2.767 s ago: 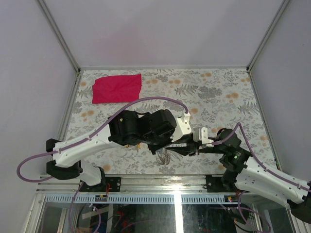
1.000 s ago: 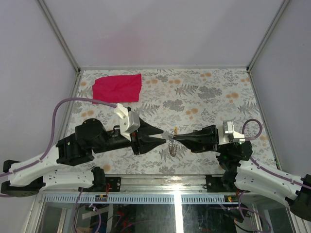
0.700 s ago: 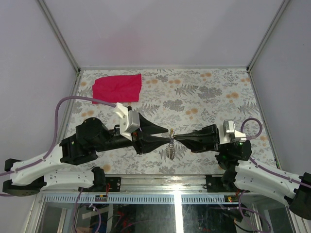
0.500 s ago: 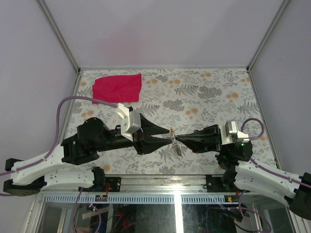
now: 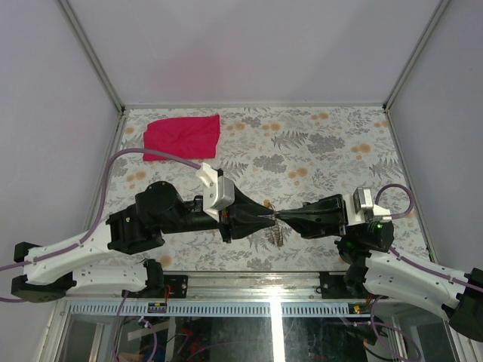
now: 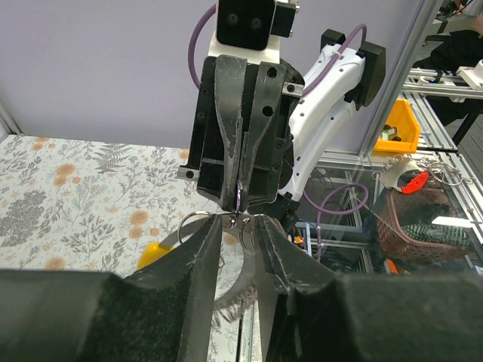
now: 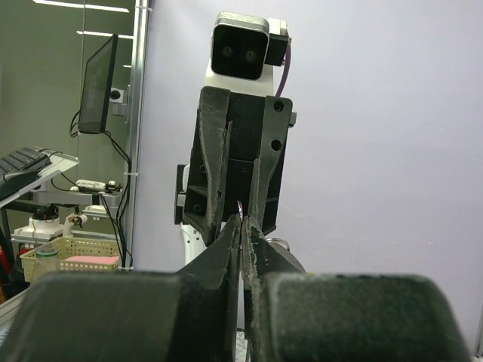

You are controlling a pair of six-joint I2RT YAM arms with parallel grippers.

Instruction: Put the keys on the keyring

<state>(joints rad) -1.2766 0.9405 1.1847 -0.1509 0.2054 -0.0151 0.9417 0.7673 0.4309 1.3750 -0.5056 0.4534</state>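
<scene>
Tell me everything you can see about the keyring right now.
The keyring is a thin silvery wire ring with a short link chain drooping under it. It hangs in the air over the near part of the flowered table, where the two grippers meet tip to tip. The right gripper is shut on its top. The left gripper has its fingers either side of it, narrowly parted.

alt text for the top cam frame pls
Two robot arms meet tip to tip above the near part of a floral table: the left gripper and right gripper nearly touch, with a keyring dangling below them. A red cloth lies at the far left corner.
</scene>
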